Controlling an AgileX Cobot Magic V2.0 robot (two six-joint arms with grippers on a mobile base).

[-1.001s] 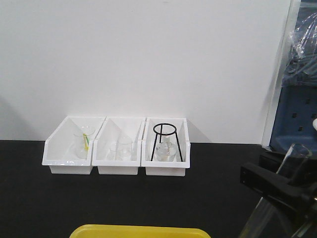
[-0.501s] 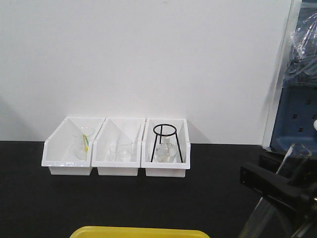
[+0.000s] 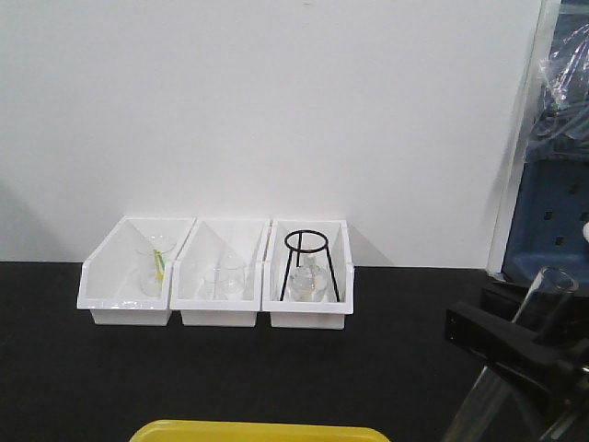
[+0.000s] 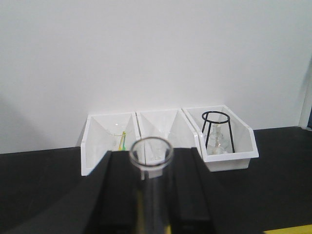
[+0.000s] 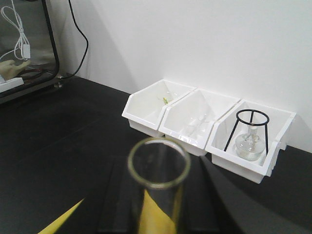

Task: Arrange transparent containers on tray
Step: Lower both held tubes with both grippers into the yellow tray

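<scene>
The left gripper [image 4: 152, 195] is clamped on a test tube [image 4: 151, 152], which stands upright between its black jaws; the right gripper [image 5: 158, 209] likewise grips a second tube [image 5: 158, 163], rim up, with the yellow tray [image 3: 258, 431] showing beneath it; the step in hand looks like the carry; next, each tube probably needs lowering flat onto the tray, apart, and a gentle release against rolling.
</scene>
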